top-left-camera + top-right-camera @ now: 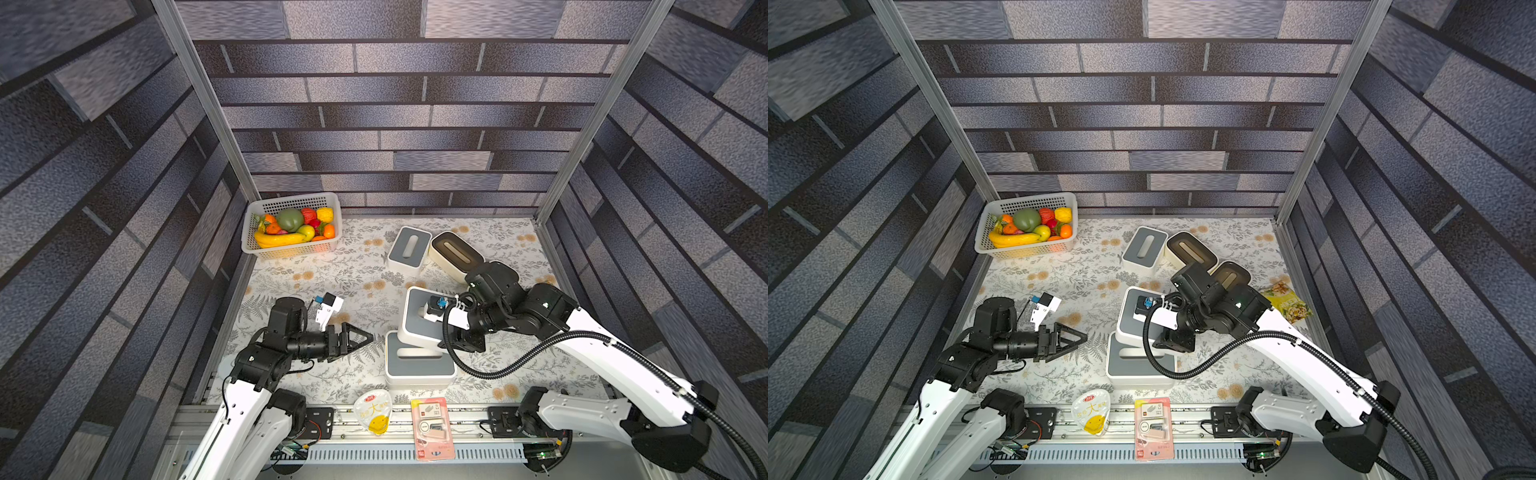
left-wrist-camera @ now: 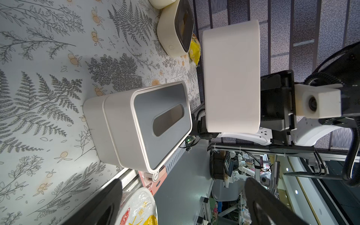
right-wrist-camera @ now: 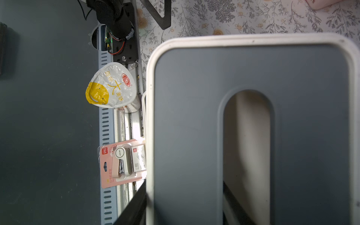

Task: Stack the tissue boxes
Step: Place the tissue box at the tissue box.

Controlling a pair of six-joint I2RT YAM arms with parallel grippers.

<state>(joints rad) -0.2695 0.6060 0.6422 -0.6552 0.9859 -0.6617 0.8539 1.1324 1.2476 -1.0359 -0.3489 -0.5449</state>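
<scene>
My right gripper (image 3: 185, 210) is shut on a white tissue box with a grey slotted lid (image 1: 415, 316) (image 3: 194, 116). One finger is in the slot and the other is outside the long wall. The box hangs in the air, its pale underside (image 2: 231, 78) clear of a second grey-lidded tissue box (image 1: 417, 365) (image 2: 136, 126) on the table below it. That box sticks out toward the front edge. Another grey-lidded box (image 1: 409, 247) and two cream boxes with dark brown lids (image 1: 1192, 249) (image 1: 1231, 274) stand at the back. My left gripper (image 1: 368, 337) (image 2: 185, 194) is open and holds nothing, left of the pair.
A white basket (image 1: 253, 241) of toy fruit sits at the back left corner. A snack pouch (image 1: 372, 411) and a pink stapler pack (image 1: 432, 428) lie on the front rail. A yellow-green snack bag (image 1: 1285, 305) lies near the right wall. Brick-patterned walls enclose the table.
</scene>
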